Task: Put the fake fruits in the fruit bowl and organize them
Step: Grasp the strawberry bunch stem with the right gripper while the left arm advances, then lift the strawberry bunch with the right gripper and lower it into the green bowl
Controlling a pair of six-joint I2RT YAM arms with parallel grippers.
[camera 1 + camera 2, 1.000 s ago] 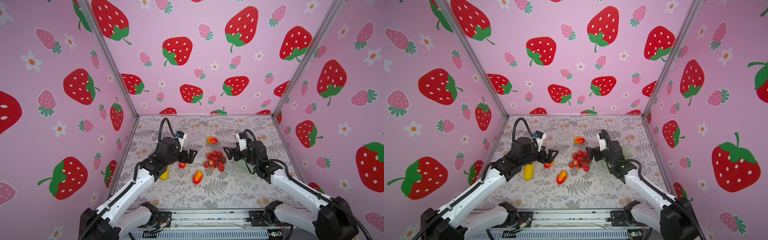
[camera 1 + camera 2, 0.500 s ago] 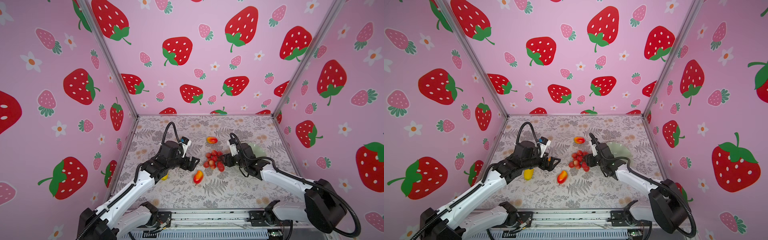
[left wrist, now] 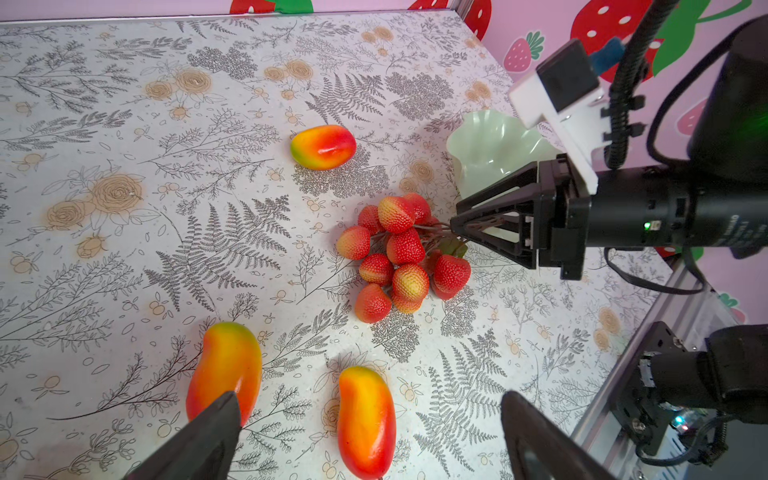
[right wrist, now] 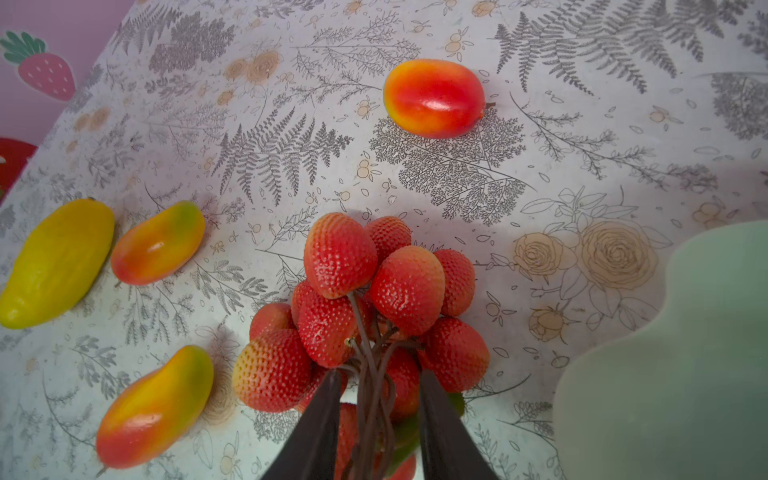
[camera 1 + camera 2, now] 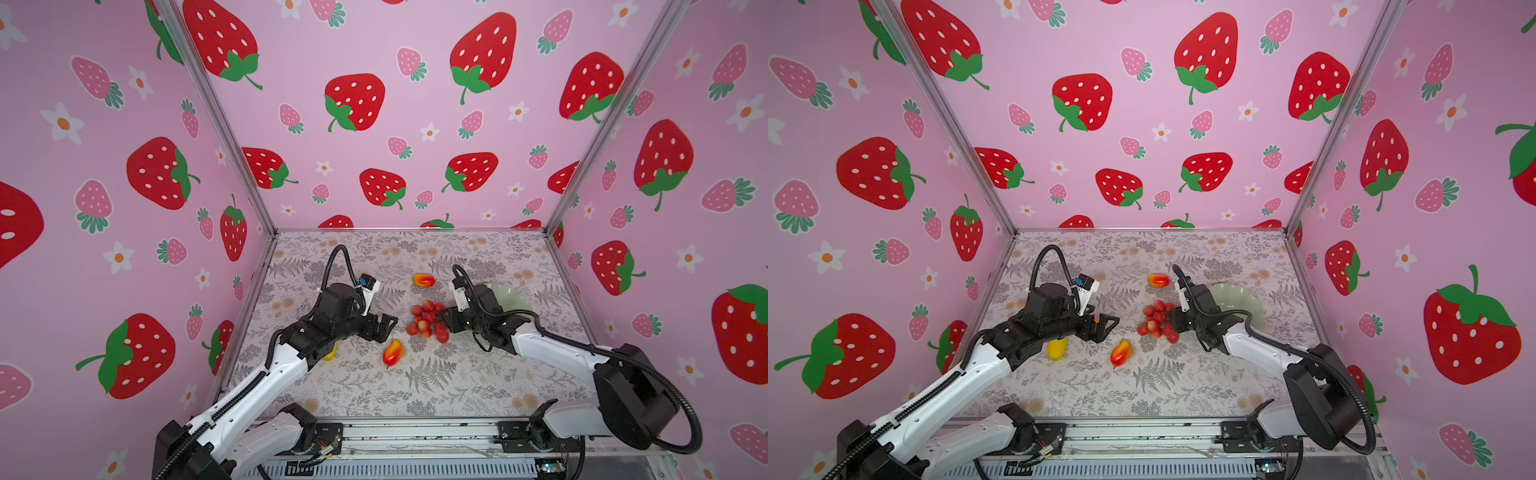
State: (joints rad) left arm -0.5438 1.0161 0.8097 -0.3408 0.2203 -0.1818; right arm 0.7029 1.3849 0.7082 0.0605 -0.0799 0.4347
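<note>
Fern-print tabletop [image 5: 457,386], strawberry walls [image 5: 415,41]; left jaws wide, right jaws narrow round berry bunch [image 4: 407,286] stems (grip unclear).

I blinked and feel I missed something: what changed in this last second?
The right gripper dropped to the berry bunch, its jaws narrowing around the stems; a firm grip is not certain yet. The left gripper slid slightly toward the near edge, jaws wide open. The mangoes, bunch and fruit bowl stayed put.
</note>
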